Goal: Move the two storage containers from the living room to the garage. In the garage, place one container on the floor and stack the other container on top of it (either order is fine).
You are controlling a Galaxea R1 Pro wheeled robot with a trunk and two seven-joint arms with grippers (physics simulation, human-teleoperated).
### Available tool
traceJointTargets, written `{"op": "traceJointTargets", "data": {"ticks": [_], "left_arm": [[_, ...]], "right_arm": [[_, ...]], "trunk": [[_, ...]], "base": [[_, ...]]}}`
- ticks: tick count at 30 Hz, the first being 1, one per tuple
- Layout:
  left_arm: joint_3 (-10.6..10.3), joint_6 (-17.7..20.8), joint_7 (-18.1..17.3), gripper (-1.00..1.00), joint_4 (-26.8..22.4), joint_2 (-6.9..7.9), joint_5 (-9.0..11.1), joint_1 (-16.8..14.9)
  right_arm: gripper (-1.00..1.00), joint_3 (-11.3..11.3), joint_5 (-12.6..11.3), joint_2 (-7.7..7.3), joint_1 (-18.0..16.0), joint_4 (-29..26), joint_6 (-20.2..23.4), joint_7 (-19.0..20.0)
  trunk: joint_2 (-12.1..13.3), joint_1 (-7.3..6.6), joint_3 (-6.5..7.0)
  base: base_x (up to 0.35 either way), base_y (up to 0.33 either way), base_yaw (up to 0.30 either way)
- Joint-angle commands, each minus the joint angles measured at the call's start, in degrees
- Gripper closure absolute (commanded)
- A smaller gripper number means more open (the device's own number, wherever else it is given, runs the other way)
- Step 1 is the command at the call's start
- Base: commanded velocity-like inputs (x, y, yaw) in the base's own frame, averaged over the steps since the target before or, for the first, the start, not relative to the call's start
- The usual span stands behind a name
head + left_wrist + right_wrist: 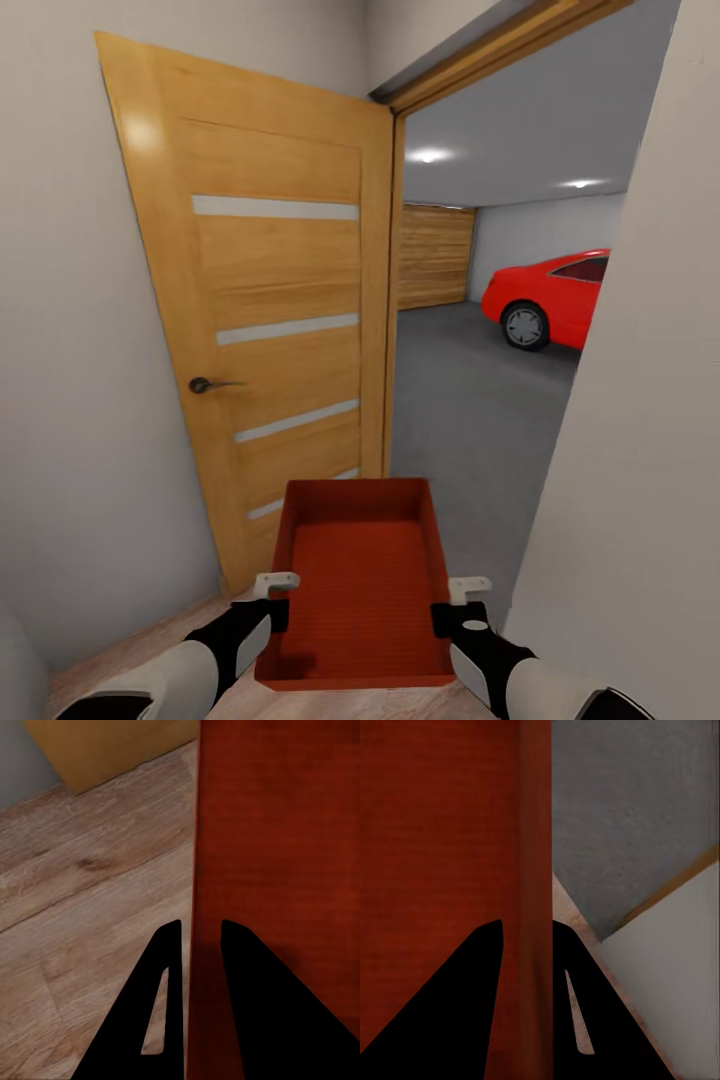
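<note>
The container [358, 590] hangs between the 2 grippers, left gripper [196, 945] and right gripper [526, 937] each clamped on a side wall, its long axis pointing ahead through the doorway toward the garage floor [470, 400].

no readable text, labels or signs

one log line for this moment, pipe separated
phase: carrying to garage | held: storage container | left gripper: shut on left wall | right gripper: shut on right wall | ahead: open wooden door, grey floor, red car
</note>
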Motion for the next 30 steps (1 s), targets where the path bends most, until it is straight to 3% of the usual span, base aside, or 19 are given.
{"op": "traceJointTargets", "data": {"ticks": [1, 14, 30], "left_arm": [[-0.40, 0.42, 1.60, 1.00, -0.30, 0.48, -1.11, -0.02], [-0.49, 0.40, 1.60, 1.00, -0.28, 0.48, -1.15, -0.02], [-0.49, 0.42, 1.58, 1.00, -0.28, 0.46, -1.19, -0.01]], "right_arm": [[1.00, -0.75, -1.06, -0.51, -0.07, 0.85, -0.37, -0.42], [1.00, -0.76, -1.06, -0.59, -0.06, 0.85, -0.37, -0.40], [1.00, -0.76, -1.06, -0.59, -0.06, 0.85, -0.37, -0.36]], "trunk": [[-0.10, 0.03, -0.11], [-0.10, 0.03, -0.11], [-0.10, 0.03, -0.11]], "base": [[0.059, 0.018, -0.277], [0.007, 0.003, -0.276], [0.157, 0.177, -0.018]]}}
